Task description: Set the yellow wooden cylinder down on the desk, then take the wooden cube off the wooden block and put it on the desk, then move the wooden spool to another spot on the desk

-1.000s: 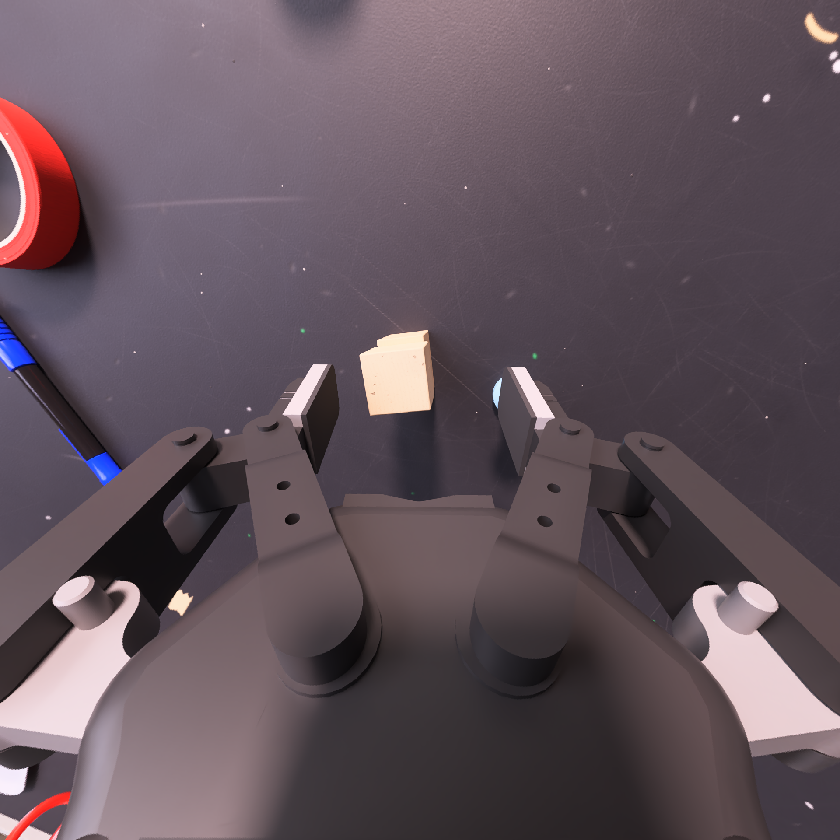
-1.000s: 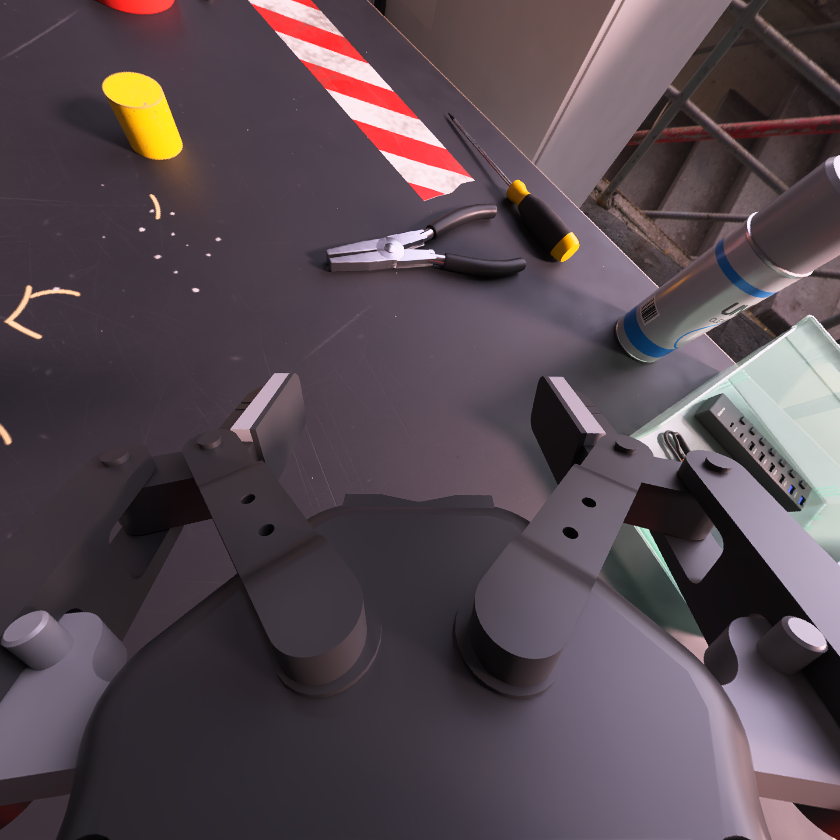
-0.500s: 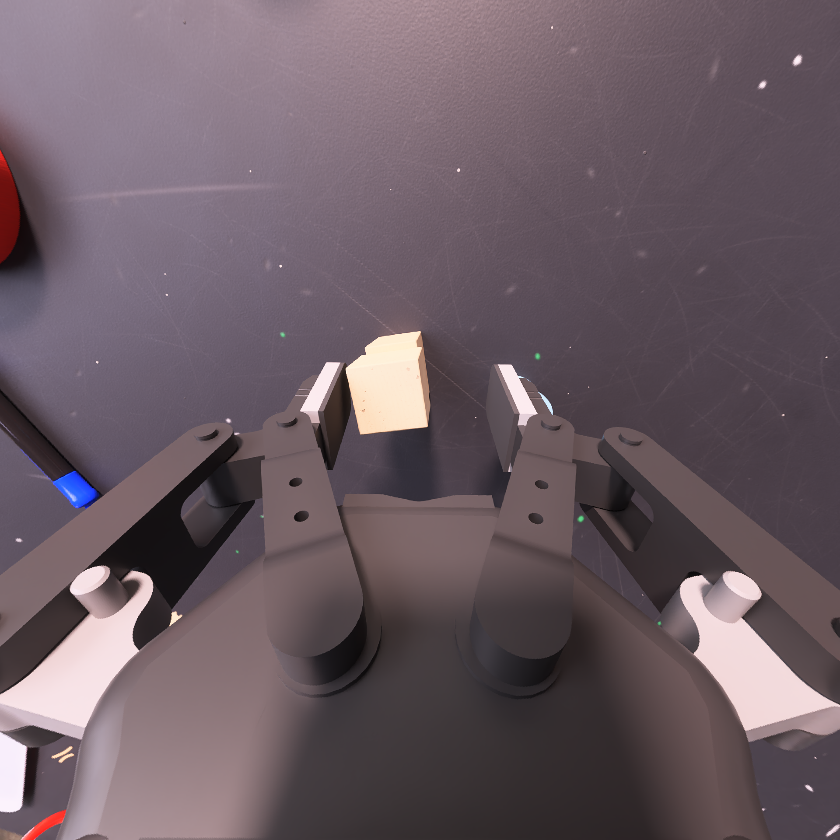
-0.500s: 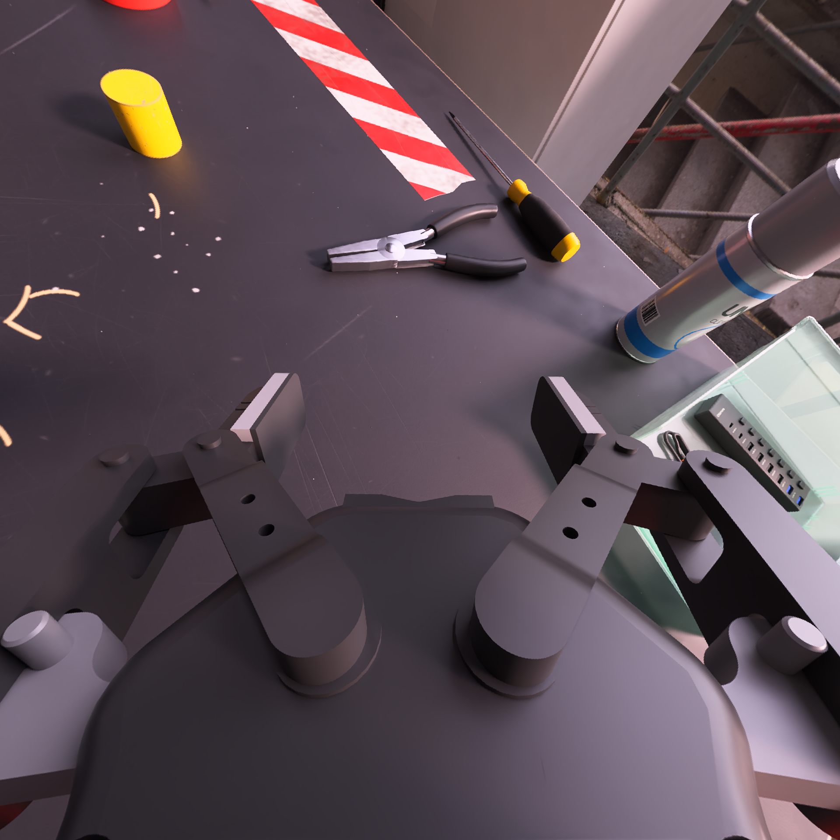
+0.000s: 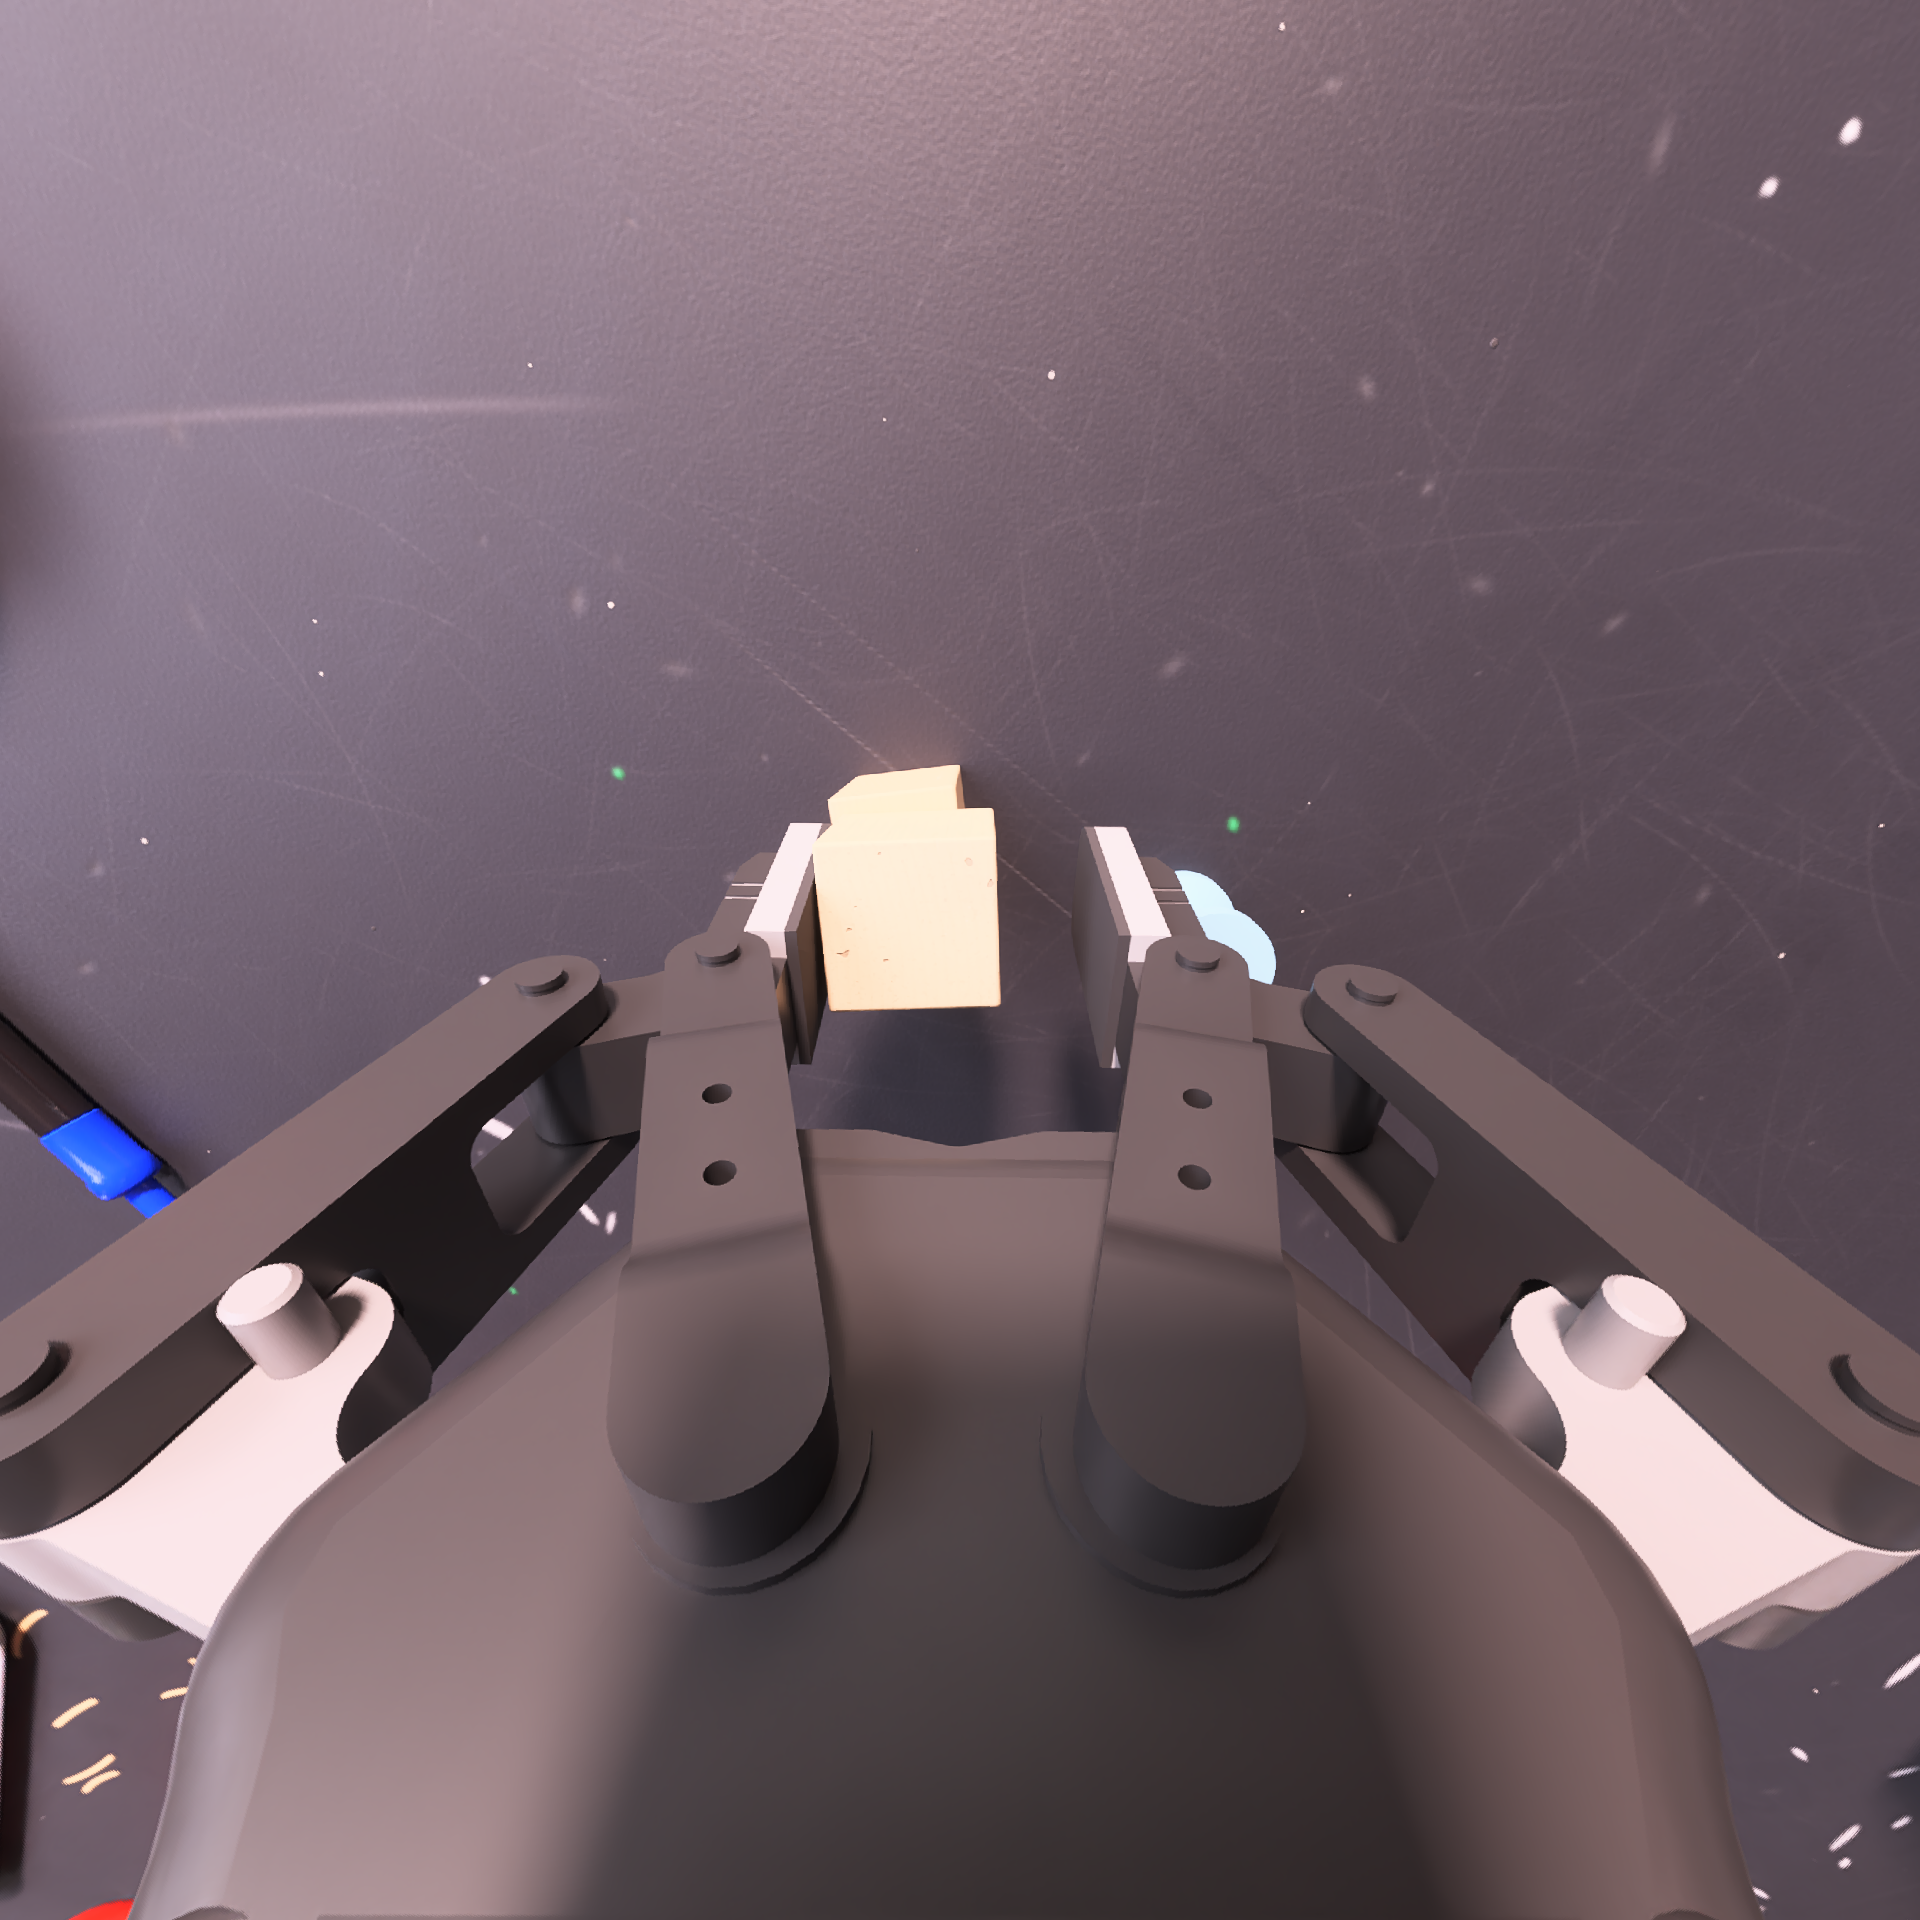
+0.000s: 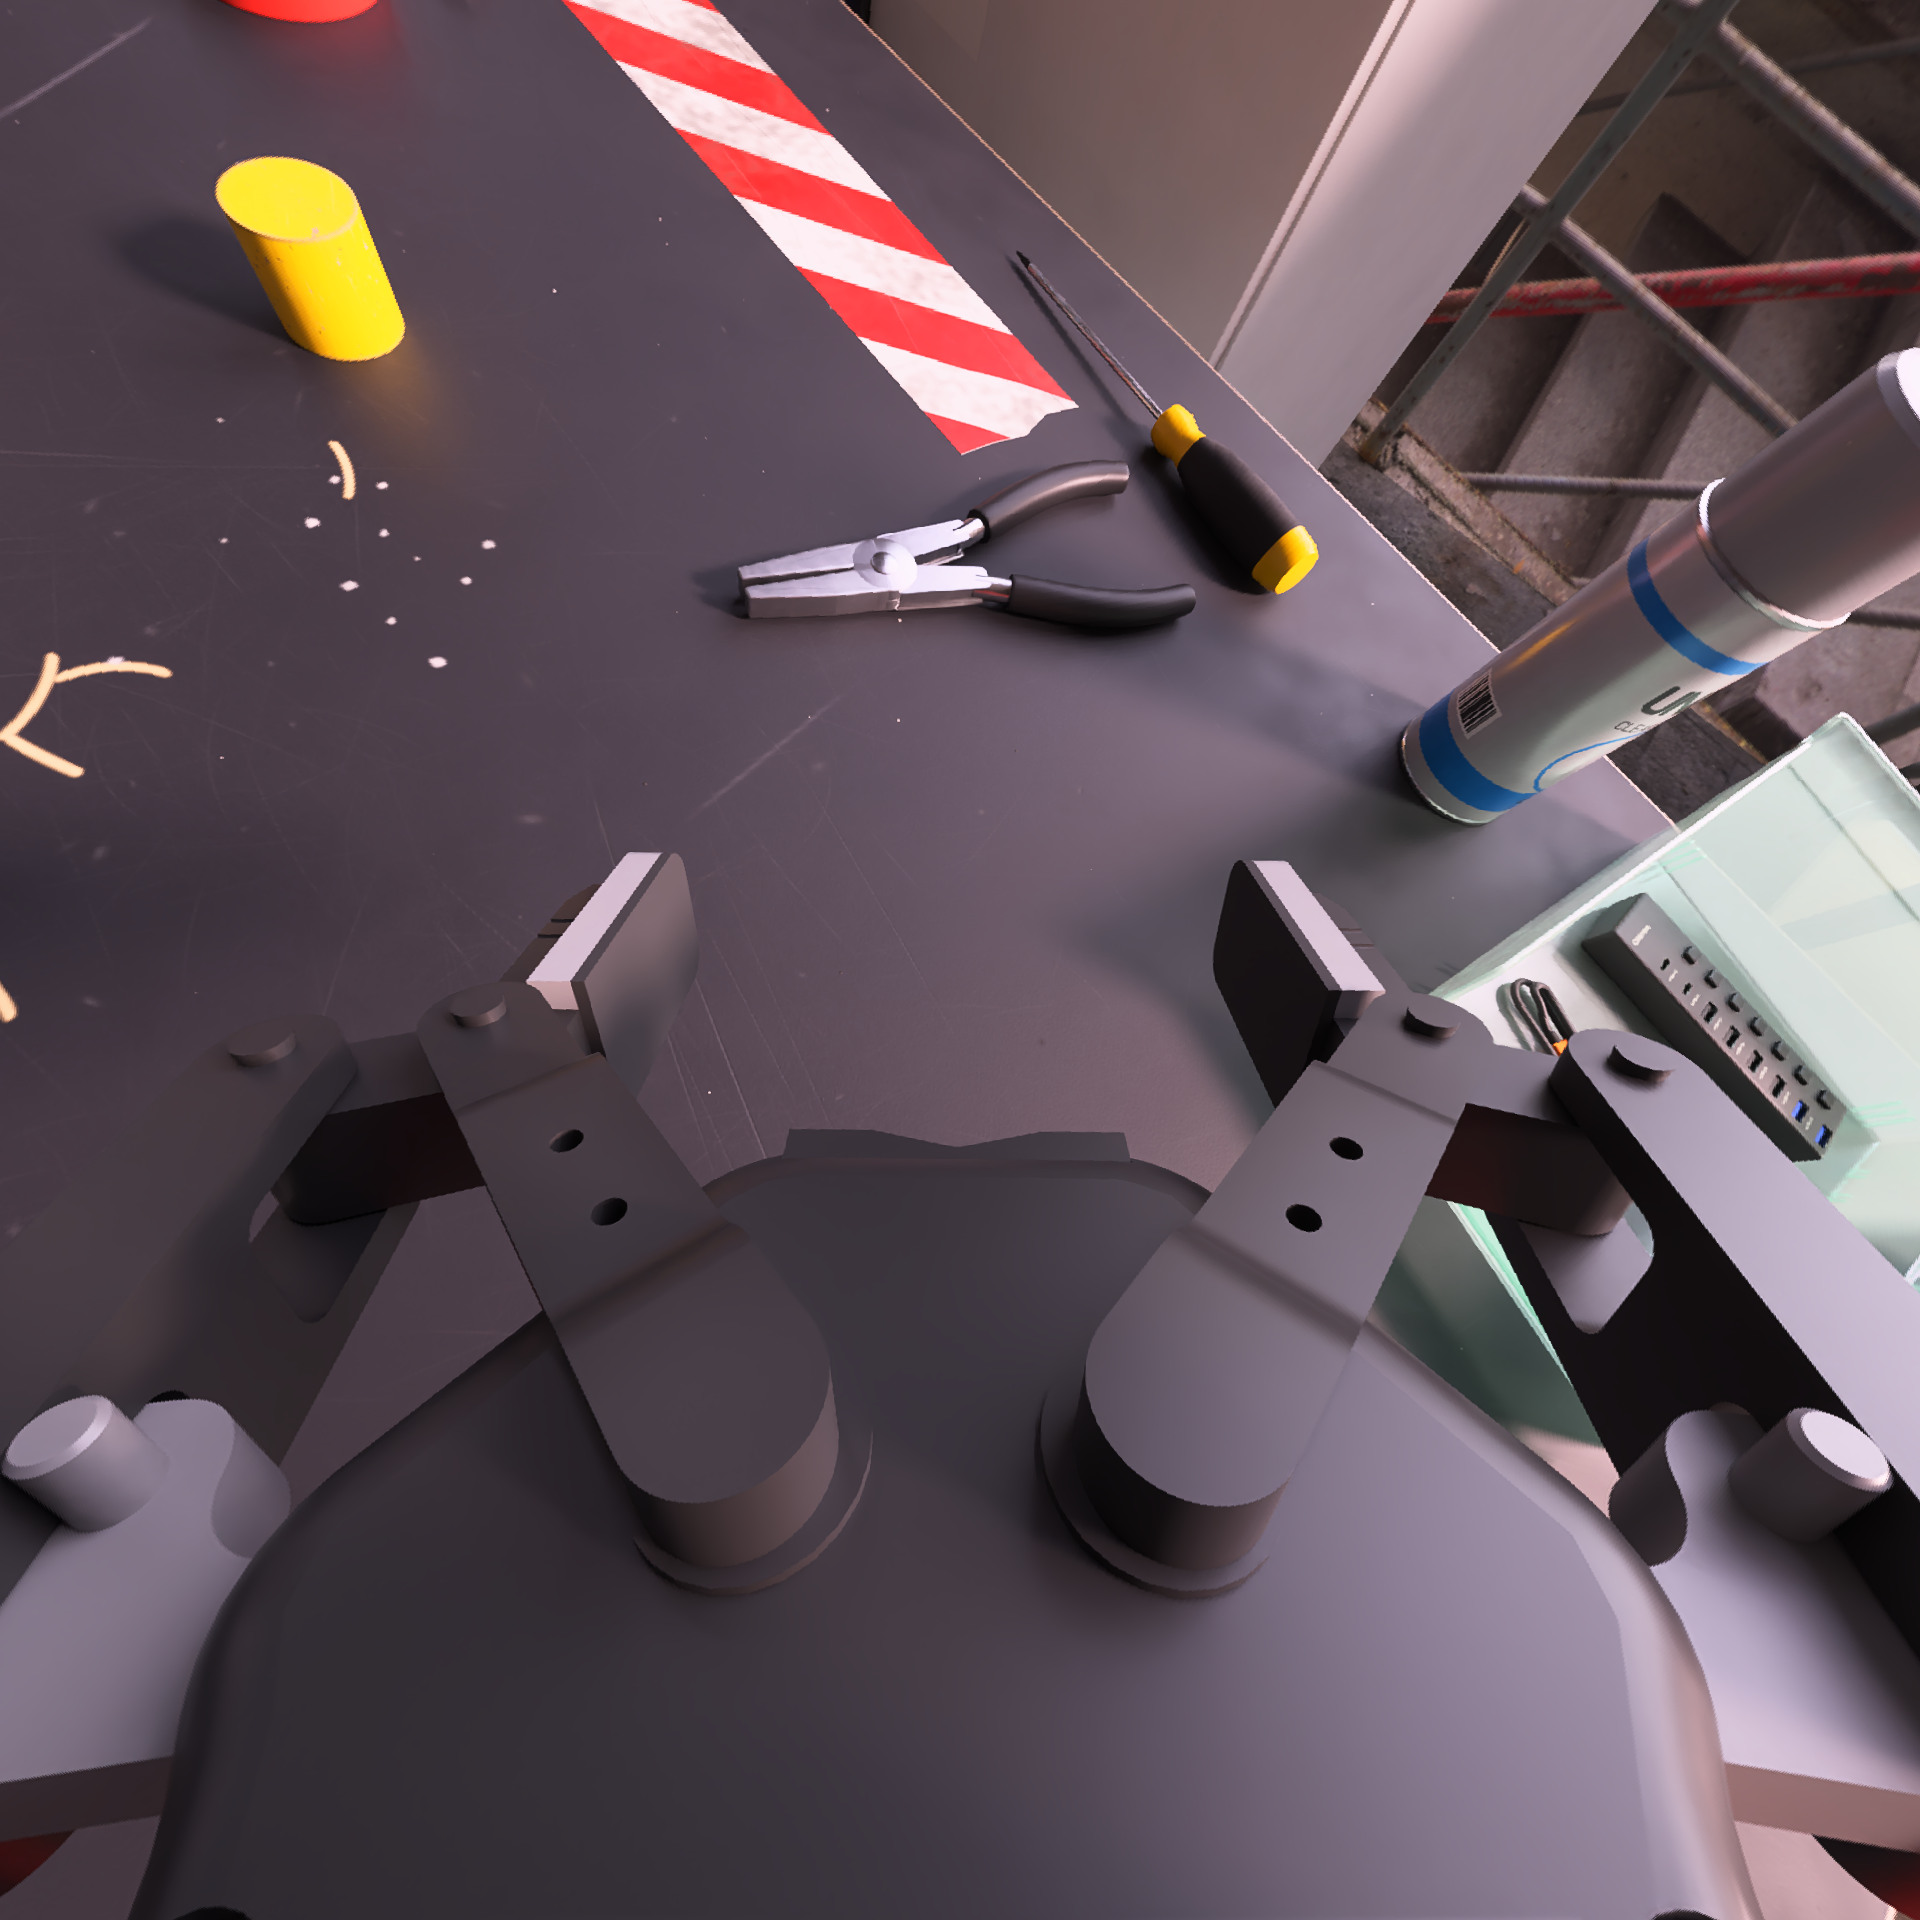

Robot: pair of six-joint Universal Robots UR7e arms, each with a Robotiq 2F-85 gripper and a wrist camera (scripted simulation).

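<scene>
- Cube (image 5: pixel 906 920): you are looking at the pale wooden cube sitting between the fingers of your left hand (image 5: pixel 945 925), with a second pale piece, the block (image 5: pixel 899 798), showing just behind and under its far edge.
- The left-side pad (image 5: pixel 781 902) is lying against the cube's side, while the right-side pad (image 5: pixel 1120 891) is standing clear of it with a visible gap, so the left hand is partly spread and not pinching the cube.
- A light blue patch (image 5: pixel 1221 914) is peeking out just beyond the right-side pad.
- The dark, scratched desk (image 5: pixel 935 364) is filling the rest of your left wrist view, and a blue-and-black pen (image 5: pixel 83 1148) is lying at its left edge.
- Your right hand (image 6: pixel 940 935) is hovering over bare desk with its fingers spread wide and nothing between them.
- The yellow cylinder (image 6: pixel 310 260) is standing upright on the desk, well apart from the right hand, toward the far left.
- Red-and-white striped tape (image 6: pixel 831 208) is running along the desk toward its far edge, with pliers (image 6: pixel 961 566) and a yellow-capped screwdriver (image 6: pixel 1221 494) lying just beside its near end.
- A silver-and-blue can is standing on the desk at the right, above a pale green tray (image 6: pixel 1829 821) that is holding a dark hub (image 6: pixel 1720 1023).
</scene>
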